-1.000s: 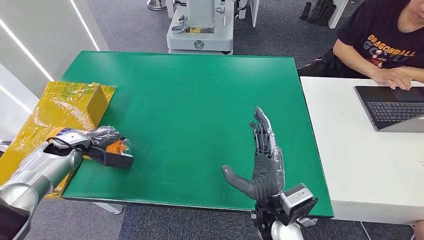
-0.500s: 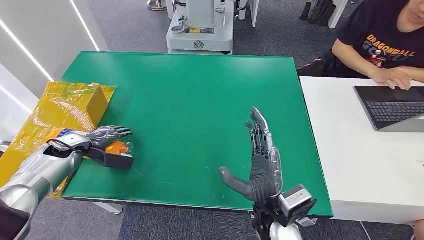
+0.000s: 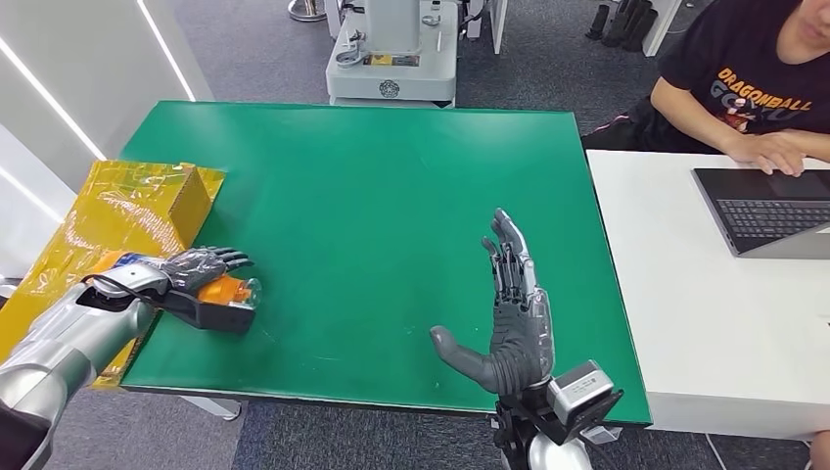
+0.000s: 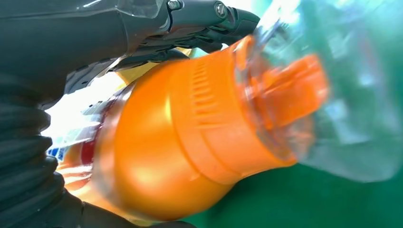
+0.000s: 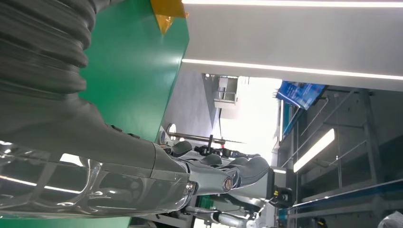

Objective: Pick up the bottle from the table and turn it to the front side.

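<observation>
An orange bottle [image 3: 233,291] with a clear cap lies on its side near the left front corner of the green table [image 3: 391,186]. My left hand [image 3: 201,279] is around it, fingers stretched out flat above it and the thumb below, not closed on it. The left wrist view shows the bottle [image 4: 190,137] close up between the dark fingers [image 4: 190,19] and the palm. My right hand [image 3: 514,313] hovers over the table's front right part, flat and open with the thumb out, holding nothing. That hand [image 5: 119,156] also appears in the right wrist view.
A yellow foil-wrapped box [image 3: 127,211] sits just behind my left hand at the table's left edge. To the right stands a white table [image 3: 705,323] with a laptop [image 3: 763,211], where a person [image 3: 754,88] sits. A grey machine base [image 3: 391,59] stands beyond the far edge.
My left hand's fingers, curled over the bottle a second ago, have straightened out above it. The left arm has drawn slightly back. The right hand has barely moved.
</observation>
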